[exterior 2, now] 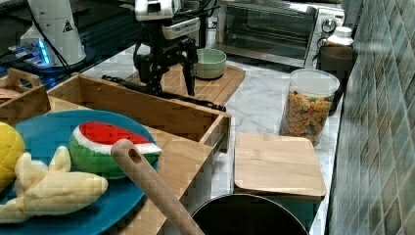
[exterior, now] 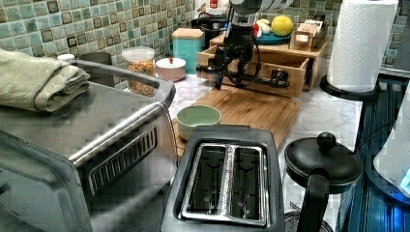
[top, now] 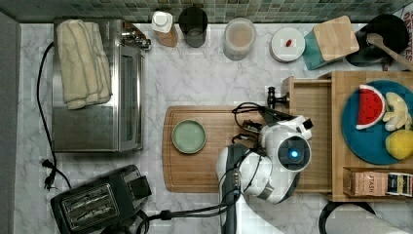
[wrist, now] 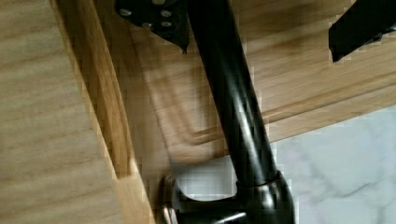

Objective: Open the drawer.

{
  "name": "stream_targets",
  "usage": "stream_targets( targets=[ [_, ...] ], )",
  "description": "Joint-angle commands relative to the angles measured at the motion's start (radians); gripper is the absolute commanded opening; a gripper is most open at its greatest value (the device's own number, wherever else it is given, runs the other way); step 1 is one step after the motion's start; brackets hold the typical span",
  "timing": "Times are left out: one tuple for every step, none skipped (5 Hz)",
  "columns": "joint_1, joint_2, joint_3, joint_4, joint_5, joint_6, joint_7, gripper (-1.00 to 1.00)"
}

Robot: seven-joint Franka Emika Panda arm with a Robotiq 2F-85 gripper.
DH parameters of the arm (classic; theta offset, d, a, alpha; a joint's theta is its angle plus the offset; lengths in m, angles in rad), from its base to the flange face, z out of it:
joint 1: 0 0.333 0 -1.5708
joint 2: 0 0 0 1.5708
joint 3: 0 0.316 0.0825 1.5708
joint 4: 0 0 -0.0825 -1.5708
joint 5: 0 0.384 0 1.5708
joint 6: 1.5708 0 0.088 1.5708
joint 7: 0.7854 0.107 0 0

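Pulling is being done with the gripper [exterior 2: 166, 73] spread loosely around the drawer [exterior 2: 142, 110] handle [wrist: 233, 107]; straight, level travel is being favoured.

toaster [top: 100, 202] | toaster oven [top: 97, 85] | green bowl [top: 189, 136] | paper towels [exterior: 362, 43]

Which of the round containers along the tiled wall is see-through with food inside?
The clear jar with the pale lid, filled with pasta-like pieces. The dark cup beside it is opaque, and the low white pot has a red knob on its lid.
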Motion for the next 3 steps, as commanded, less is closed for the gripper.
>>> stream_targets(
  targets=[
    [0.186, -0.096, 0.186, 0.017, -0.033, -0.116, 0.056, 1.0],
    [0.197, -0.134, 0.198, 0.031, -0.045, -0.201, 0.102, 1.0],
    [0.198, -0.176, 0.21, 0.067, -0.039, -0.302, 0.128, 1.0]
  ],
)
